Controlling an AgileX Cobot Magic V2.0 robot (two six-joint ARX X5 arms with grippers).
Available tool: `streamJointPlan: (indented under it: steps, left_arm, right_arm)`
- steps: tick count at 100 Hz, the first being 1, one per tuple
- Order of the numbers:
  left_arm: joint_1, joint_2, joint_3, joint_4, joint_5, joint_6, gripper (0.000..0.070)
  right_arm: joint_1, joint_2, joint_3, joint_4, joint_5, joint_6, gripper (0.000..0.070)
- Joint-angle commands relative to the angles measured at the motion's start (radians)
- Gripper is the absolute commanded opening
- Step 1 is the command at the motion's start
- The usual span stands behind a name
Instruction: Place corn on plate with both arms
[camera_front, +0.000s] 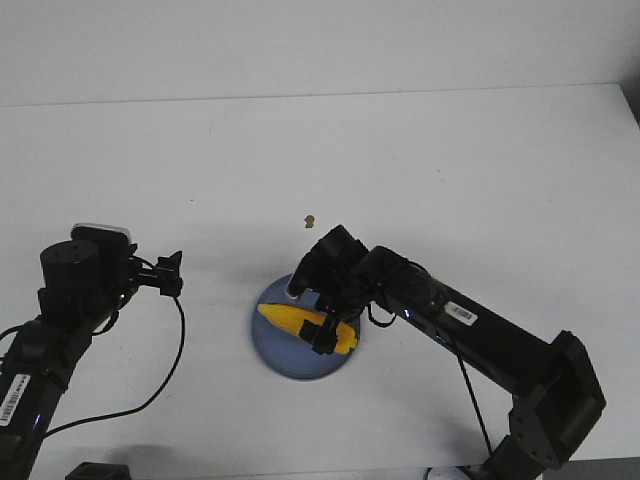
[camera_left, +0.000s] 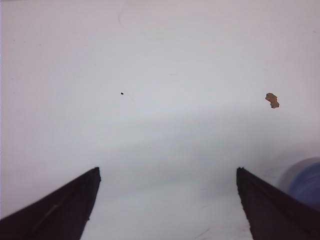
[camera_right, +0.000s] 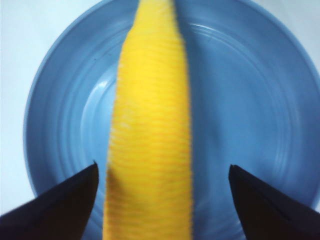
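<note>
Corn, a bright yellow tapered cob (camera_right: 150, 135), lies across the round, shallow periwinkle-blue plate (camera_front: 280, 358), roughly as long as the plate is wide. Over it hangs the right arm's pointed black hand (camera_front: 322, 335), its fingers (camera_right: 55, 205) standing apart on either side of the cob with a gap showing between each and the yellow; nothing is pinched. The cob looks stiff and fairly light, its ribbed kernel surface giving some bite, though its round body would probably roll if nudged. The thick middle seems the safest place to take hold, across the width, since the tapered end would likely slip out of a pinch. Resting inside the raised rim, it appears already delivered.

Off to the side, the left arm's black hand (camera_front: 168, 274) hovers over bare desk, fingers spread wide and empty, with only the plate's edge in the corner of its wrist view.

Beyond the plate a tiny brown crumb (camera_front: 311, 219) sits on the smooth white desk (camera_front: 420, 160), which runs back to a plain pale wall.
</note>
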Motion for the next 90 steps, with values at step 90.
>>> streamJointPlan:
  steps: [90]
  left_arm:
    - [0.041,-0.101,0.001,-0.009,0.003,-0.033,0.0554]
  right_arm:
    - [-0.533,-0.559,-0.271,0.270,0.059,0.227,0.0567]
